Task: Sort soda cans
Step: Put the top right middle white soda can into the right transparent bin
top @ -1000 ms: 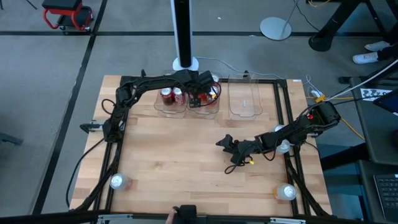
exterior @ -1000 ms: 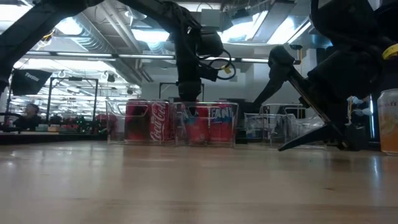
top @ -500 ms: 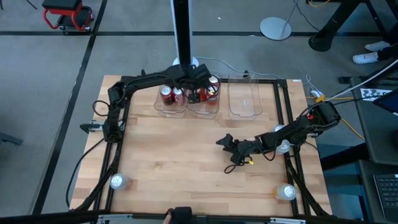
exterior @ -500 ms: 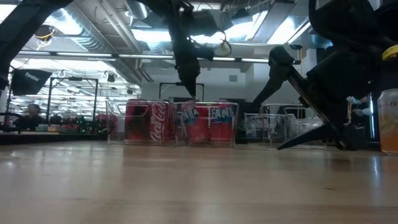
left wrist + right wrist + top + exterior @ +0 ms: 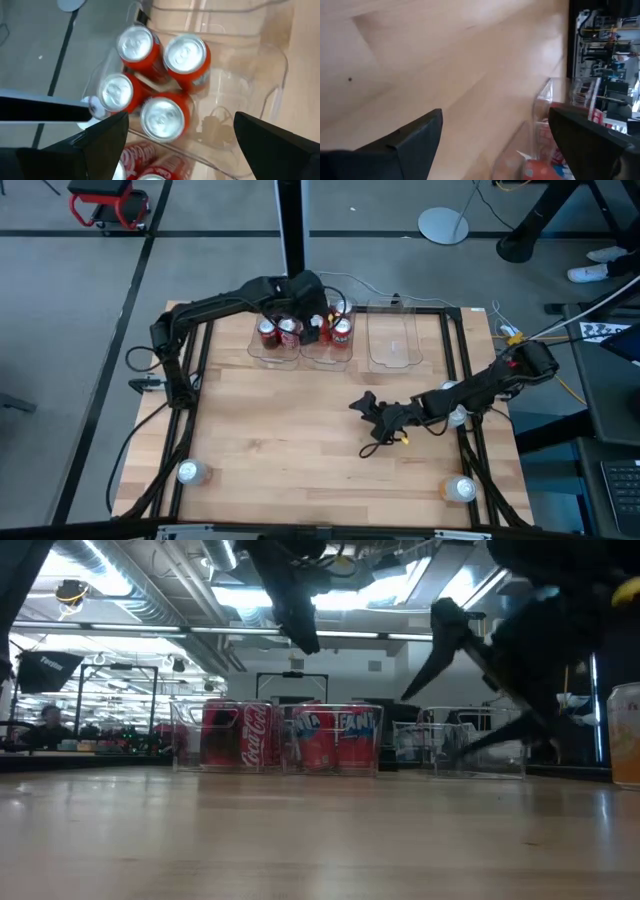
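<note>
Left gripper wide open, empty, above four orange cans in middle bin; right gripper open, empty, mid-table.

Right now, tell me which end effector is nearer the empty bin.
Right. The left end effector hangs over the cans in the middle bin, farther from the empty bin. The right end effector sits lower over the bare table, nearer.

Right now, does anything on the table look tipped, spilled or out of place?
Nothing stands out. The red cans stand upright in the middle bin, with the left gripper open above them. Loose cans stand at the near corners. The right gripper is mid-table.
</note>
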